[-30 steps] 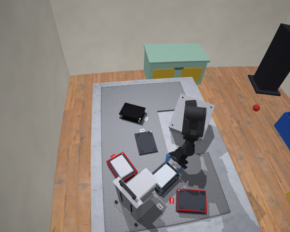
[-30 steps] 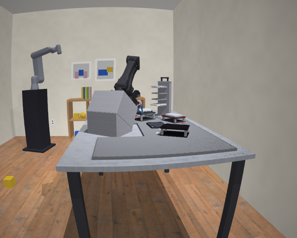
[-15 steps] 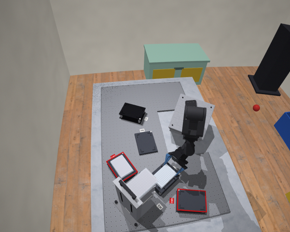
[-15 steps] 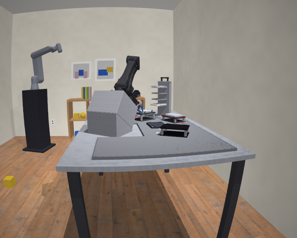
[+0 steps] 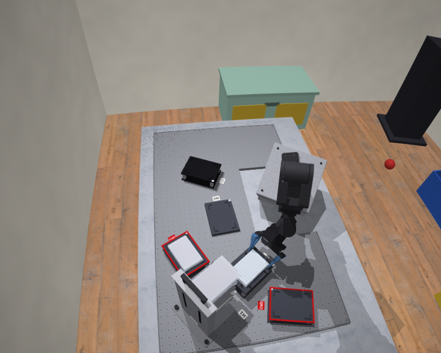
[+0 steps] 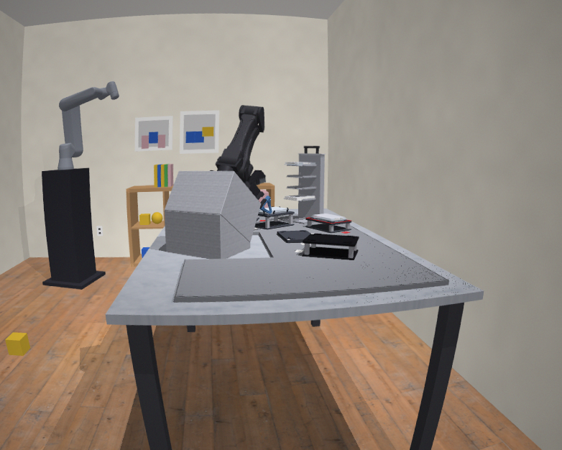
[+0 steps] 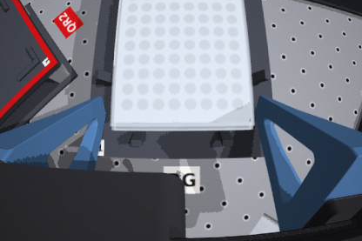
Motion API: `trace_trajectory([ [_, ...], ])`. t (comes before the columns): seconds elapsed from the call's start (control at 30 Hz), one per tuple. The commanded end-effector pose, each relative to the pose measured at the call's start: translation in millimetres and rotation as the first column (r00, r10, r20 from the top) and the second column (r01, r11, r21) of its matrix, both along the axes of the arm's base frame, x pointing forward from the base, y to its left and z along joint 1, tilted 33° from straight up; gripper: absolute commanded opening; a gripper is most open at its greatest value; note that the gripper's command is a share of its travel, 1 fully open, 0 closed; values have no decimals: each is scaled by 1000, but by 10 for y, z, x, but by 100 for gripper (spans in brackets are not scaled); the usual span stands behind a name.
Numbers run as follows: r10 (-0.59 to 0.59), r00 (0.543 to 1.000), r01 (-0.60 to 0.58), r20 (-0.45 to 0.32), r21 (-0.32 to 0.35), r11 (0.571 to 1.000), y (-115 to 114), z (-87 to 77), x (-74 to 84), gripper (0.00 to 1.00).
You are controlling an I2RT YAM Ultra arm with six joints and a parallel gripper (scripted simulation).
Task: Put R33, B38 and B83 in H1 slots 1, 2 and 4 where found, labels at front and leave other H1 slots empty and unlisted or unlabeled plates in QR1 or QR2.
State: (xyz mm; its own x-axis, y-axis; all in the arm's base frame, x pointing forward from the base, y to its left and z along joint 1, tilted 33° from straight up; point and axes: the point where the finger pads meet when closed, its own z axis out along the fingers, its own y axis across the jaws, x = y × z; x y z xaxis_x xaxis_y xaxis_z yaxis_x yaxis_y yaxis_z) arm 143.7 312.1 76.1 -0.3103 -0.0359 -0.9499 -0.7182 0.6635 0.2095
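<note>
A white 96-well plate (image 5: 251, 267) lies flat and the right way up on the dark regrip nest, in front of the plate hotel H1 (image 5: 201, 292). In the wrist view the plate (image 7: 183, 41) fills the nest; I see no label on its near end. My gripper (image 5: 265, 250) is open, its blue fingers standing wide on both sides of the plate's near short end, clear of it. A second white plate (image 5: 185, 254) sits in the red-framed nest QR1. The hotel's shelves (image 6: 301, 181) are too small to read.
The red-framed nest QR2 (image 5: 291, 305) is empty, right of the hotel. The dark flat nest N6 (image 5: 221, 217) and the black raised nest L1 (image 5: 201, 171) lie farther back, both without plates. My arm's grey base block (image 5: 291, 178) stands at the right.
</note>
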Motion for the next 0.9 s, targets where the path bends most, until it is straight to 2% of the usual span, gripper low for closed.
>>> trace_trajectory([
  [0.0,-6,1000,6,3,6,1000,27,3,29,100],
  [0.07,-15,1000,15,6,9,1000,60,22,66,100],
  [0.1,-18,1000,18,10,31,999,53,121,68,100],
  [0.13,-15,1000,14,10,32,999,50,135,44,100],
  [0.23,-2,1000,2,0,-9,1000,-84,46,-33,100],
  [0.33,-2,1000,2,-1,-8,1000,-93,58,-38,100],
  [0.87,-3,1000,3,-2,-6,1000,-227,242,-105,100],
])
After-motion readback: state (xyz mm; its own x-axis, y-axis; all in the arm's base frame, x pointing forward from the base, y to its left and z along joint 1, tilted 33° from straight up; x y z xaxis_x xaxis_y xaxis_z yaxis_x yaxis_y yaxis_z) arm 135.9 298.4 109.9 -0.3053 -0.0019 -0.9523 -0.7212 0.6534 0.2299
